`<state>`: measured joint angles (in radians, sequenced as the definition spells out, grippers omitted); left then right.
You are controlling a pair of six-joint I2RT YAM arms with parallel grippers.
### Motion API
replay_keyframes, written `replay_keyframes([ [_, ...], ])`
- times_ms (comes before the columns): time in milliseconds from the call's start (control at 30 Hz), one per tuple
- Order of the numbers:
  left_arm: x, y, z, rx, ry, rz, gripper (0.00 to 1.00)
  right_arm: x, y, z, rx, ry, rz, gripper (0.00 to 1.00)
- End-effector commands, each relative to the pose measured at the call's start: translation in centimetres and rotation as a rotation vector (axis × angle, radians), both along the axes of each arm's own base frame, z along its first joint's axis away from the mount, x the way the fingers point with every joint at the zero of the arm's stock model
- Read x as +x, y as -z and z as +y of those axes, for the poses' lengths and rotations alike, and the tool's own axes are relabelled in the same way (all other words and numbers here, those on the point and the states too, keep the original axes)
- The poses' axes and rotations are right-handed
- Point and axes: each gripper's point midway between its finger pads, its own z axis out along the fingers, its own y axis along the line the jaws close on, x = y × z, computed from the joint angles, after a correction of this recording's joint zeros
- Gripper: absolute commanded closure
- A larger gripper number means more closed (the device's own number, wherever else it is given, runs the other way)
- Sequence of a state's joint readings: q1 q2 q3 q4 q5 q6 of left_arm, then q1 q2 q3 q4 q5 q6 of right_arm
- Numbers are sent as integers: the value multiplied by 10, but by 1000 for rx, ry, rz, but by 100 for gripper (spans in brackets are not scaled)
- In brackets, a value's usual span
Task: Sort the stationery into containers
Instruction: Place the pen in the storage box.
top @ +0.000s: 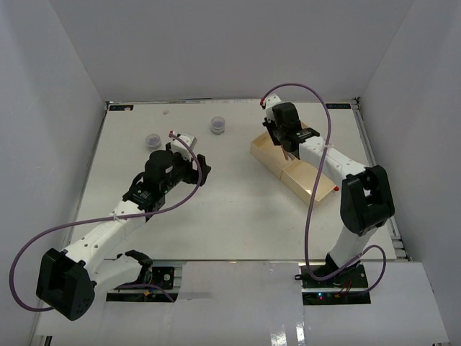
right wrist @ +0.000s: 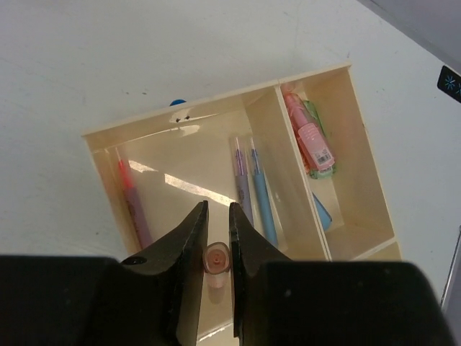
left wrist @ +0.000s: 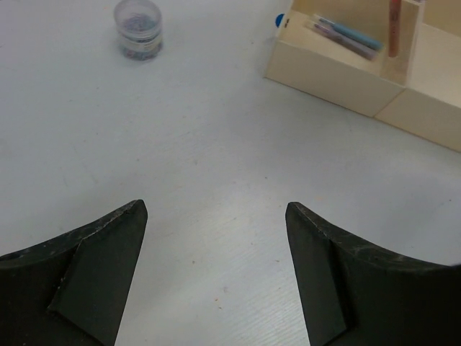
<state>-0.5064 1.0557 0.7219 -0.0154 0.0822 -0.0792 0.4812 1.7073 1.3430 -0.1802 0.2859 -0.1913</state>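
Two tools, two risks: your right tool [right wrist: 218, 216] pinches a pink pen [right wrist: 216, 261] upright above the tray [right wrist: 180, 121], over the wide compartment where a purple pen [right wrist: 241, 180] and a blue pen [right wrist: 263, 198] lie. Release it from this height and it may well bounce off them or tip across the divider toward the pink piece [right wrist: 315, 140]. Your left tool [left wrist: 216, 213] hangs spread above the table [left wrist: 216, 137], a grey tub [left wrist: 139, 27] well ahead; a glancing finger could send it skidding.

Beige tray [right wrist: 202, 155], pink pen [right wrist: 216, 263], blue pen [right wrist: 263, 198], purple pen [right wrist: 241, 184], grey tub [left wrist: 139, 29], white table [left wrist: 216, 144]
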Motion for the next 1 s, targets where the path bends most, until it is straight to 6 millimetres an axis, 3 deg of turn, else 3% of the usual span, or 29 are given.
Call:
replay_keyframes([
  [0, 9, -6, 27, 28, -151, -41, 11, 28, 1, -3, -67, 12, -41, 92],
  [167, 12, -4, 29, 41, -166, -34, 10, 38, 38, -1, -107, 5, 31, 82],
  [233, 12, -3, 29, 43, -165, -28, 10, 39, 47, 1, -113, 0, 59, 70],
  [333, 12, -3, 28, 43, -162, -29, 10, 39, 44, 0, -107, 11, 65, 47],
  [433, 13, -2, 29, 45, -170, -25, 9, 35, 26, -2, -90, 14, 38, 38],
  [533, 13, -1, 32, 43, -190, -14, 9, 28, -2, -1, -49, 9, 0, 29],
  [567, 14, -1, 34, 41, -203, -12, 9, 23, -21, -1, -24, 1, -31, 24],
  [633, 17, 6, 46, 52, -282, 17, 8, 13, -33, -3, 3, -1, -44, 18],
  [667, 18, 9, 52, 58, -326, 34, 5, 5, -56, -4, 35, -7, -84, 15],
  [767, 19, 21, 77, 78, -481, 121, 2, -19, -63, -5, 99, -39, -94, 4],
  [800, 21, 18, 87, 60, -523, 140, 2, -32, -84, -8, 137, -46, -138, 2],
  [833, 15, 27, 95, 70, -549, 193, 2, -45, -70, -8, 157, -64, -109, 6],
  [867, 13, 30, 99, 32, -586, 230, 2, -58, -87, -11, 193, -73, -150, 9],
  [967, 0, 47, 130, 34, -700, 331, 2, -89, -85, -9, 282, -121, -152, 10],
])
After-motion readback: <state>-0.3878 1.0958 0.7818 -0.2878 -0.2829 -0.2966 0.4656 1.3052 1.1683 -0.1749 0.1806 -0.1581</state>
